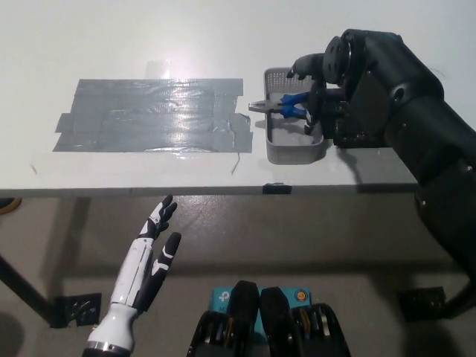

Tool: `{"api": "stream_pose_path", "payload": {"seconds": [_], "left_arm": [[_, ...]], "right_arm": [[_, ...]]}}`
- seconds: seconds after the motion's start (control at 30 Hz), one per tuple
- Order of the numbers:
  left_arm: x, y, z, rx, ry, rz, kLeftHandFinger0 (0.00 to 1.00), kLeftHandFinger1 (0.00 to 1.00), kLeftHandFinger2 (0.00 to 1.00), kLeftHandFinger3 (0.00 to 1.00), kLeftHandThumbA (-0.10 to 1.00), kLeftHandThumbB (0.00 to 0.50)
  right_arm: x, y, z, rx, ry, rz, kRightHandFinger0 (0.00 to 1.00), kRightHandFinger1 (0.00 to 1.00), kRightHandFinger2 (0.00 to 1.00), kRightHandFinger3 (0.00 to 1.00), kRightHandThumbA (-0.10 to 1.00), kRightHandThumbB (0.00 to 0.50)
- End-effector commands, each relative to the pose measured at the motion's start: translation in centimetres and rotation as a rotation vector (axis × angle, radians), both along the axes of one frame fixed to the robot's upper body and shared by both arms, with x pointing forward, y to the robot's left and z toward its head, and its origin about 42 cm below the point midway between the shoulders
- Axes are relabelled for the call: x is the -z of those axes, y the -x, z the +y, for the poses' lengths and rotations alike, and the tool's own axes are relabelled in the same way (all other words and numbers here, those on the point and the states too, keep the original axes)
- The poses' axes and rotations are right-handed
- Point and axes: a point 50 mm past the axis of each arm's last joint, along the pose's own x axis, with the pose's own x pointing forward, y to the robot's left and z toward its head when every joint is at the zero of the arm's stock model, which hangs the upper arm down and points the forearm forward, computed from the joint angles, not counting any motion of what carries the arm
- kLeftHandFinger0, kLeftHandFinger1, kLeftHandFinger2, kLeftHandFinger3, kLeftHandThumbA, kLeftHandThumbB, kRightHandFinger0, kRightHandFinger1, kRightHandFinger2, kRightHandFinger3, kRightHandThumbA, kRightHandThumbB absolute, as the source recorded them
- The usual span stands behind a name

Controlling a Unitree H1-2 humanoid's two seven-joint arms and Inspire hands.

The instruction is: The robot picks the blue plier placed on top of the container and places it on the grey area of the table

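Note:
The blue plier (288,105) lies across the top of the grey container (291,154), its metal nose sticking out over the left rim. My black right hand (318,88) hovers over the blue handles at the container's right side. Its fingers are apart, one above the plier and the others curling down beside it, and they do not visibly clamp it. The grey area (149,115), a patch of grey tape, lies on the white table left of the container. My white left hand (147,256) rests open below the table's front edge.
The white table (223,44) stretches behind and around the tape patch. Its front edge (186,191) crosses the picture, with floor and table legs below. The container stands close to the tape's right end.

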Motion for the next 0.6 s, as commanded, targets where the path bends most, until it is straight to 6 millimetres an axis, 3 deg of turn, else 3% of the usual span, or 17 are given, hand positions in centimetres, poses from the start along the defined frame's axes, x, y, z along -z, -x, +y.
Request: {"api": "stream_pose_path", "payload": {"seconds": [0.0,0.23,0.57], "left_arm": [[-1.1,-0.2,0.0,0.002,-0.005,-0.067,1.0,1.0,1.0,1.0,1.0,0.0],[-1.0,-0.1,0.2,0.006,-0.006,-0.057,1.0,1.0,1.0,1.0,1.0,0.0],[-1.1,0.0,0.1,0.01,-0.013,-0.058,1.0,1.0,1.0,1.0,1.0,0.0]], "right_arm": [[-6.2,-0.4,1.3,-0.031,-0.01,-0.128,1.0,1.0,1.0,1.0,1.0,0.378],[-7.6,-0.3,1.6,-0.046,-0.022,-0.137,1.0,1.0,1.0,1.0,1.0,0.376],[-5.5,-0.3,1.5,-0.028,-0.03,-0.106,1.0,1.0,1.0,1.0,1.0,0.382]]}}
